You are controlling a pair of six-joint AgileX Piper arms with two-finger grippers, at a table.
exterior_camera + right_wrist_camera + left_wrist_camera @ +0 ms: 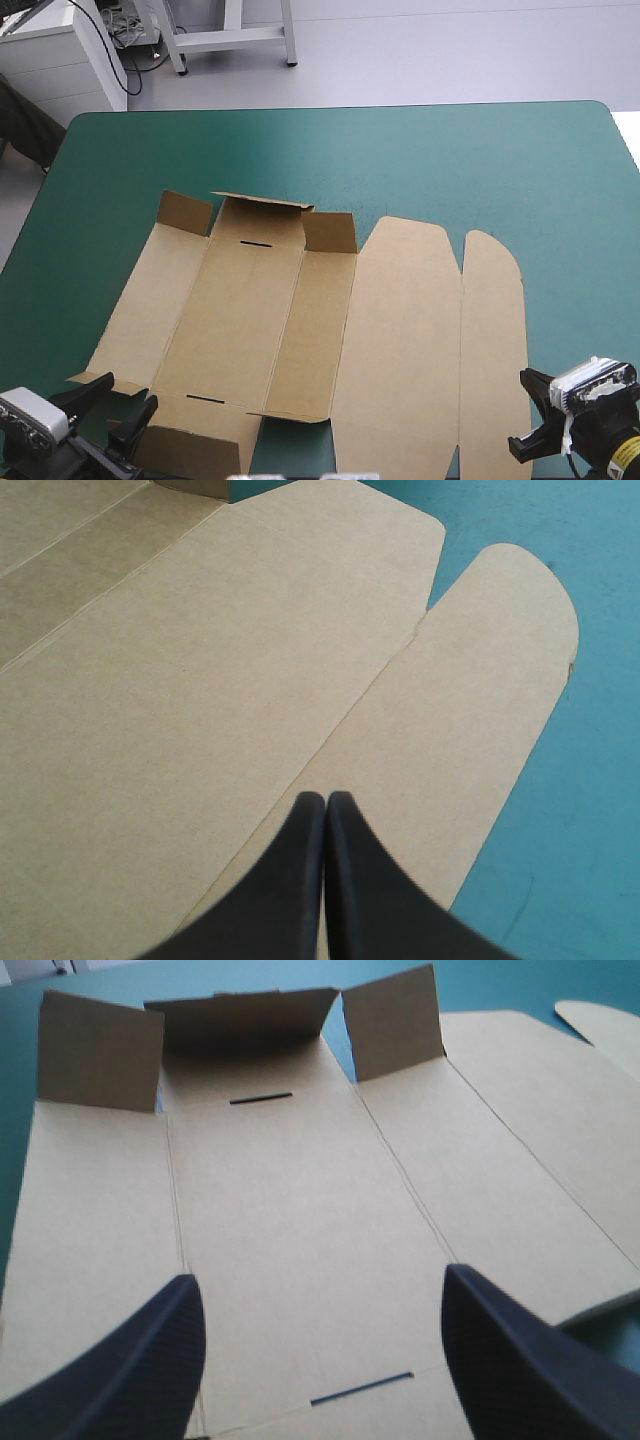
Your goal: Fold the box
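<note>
The box point(300, 320) lies as a cut sheet of brown board across the middle and lower part of the high view, on the teal-green surface point(450, 160), and most of it is flat. Along its far end we see three flaps standing up: a small one at the left point(185, 212), a wider middle one point(262, 205) that leans in over the base panel, and another small one at the right point(330, 232). A dark slot point(258, 243) is cut in the base panel just below the middle flap, and a second slot point(205, 398) sits at the panel's near end. To the right of these panels the broad lid panel point(400, 340) lies flat, and beyond it a narrow flap with a rounded end point(492, 340) reaches toward the lower right of the frame. The left gripper point(318, 1275) is in the lower left corner of the high view, released, its black fingers spread wide over the near end of the base panel and grasping nothing. The right gripper point(325, 810) is clenched to a single point with nothing between its fingers, and it sits at the lower right, pointing over the narrow flap and the fold that joins it to the lid panel.
</note>
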